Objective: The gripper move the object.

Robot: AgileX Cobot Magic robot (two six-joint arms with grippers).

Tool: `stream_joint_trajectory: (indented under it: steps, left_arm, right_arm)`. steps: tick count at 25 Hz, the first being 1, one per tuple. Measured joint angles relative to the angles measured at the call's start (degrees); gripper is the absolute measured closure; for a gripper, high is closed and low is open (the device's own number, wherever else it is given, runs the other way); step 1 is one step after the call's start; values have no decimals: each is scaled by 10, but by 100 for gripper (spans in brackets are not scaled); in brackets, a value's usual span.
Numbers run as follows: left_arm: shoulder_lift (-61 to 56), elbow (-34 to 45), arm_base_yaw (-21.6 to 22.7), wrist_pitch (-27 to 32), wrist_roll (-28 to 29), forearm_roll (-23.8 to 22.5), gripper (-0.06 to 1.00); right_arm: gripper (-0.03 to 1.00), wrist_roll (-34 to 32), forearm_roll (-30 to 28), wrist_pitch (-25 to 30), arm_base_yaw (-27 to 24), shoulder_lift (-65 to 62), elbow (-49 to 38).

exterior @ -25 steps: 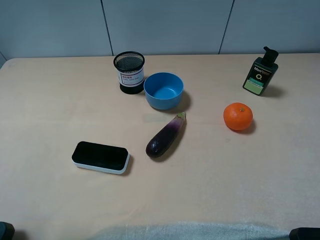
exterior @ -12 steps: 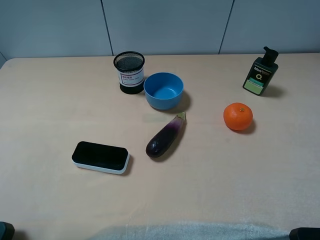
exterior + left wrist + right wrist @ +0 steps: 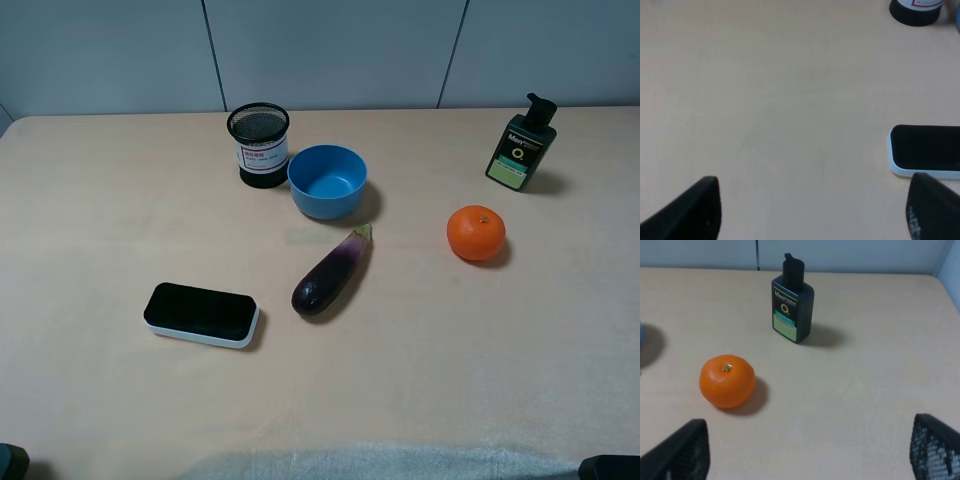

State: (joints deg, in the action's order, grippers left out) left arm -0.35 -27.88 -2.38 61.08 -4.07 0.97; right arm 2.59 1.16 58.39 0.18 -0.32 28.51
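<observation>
The small blue bowl (image 3: pixel 327 181) stands upright and empty at the back middle of the table, touching or almost touching the black mesh cup (image 3: pixel 259 146) on its left. Both grippers are far from it at the table's front. Only dark tips of the arms show in the exterior view, the left (image 3: pixel 10 462) and right (image 3: pixel 610 466) at the bottom corners. In the left wrist view my left gripper (image 3: pixel 812 215) is open and empty, fingers (image 3: pixel 690 210) wide apart. In the right wrist view my right gripper (image 3: pixel 807 455) is open and empty too.
A purple eggplant (image 3: pixel 331 272) lies in front of the bowl. A black-and-white flat box (image 3: pixel 201 314) lies front left, also in the left wrist view (image 3: pixel 927 150). An orange (image 3: pixel 476 232) and a dark pump bottle (image 3: pixel 521 143) stand right. A white cloth (image 3: pixel 380 464) lies at the front edge.
</observation>
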Motion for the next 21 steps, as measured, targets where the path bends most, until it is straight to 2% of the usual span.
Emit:
stream_joint_trajectory:
  steps: [21]
  left_arm:
    - [0, 0, 0, 0, 0, -1, 19]
  right_arm:
    - [36, 0, 0, 0, 0, 0, 0]
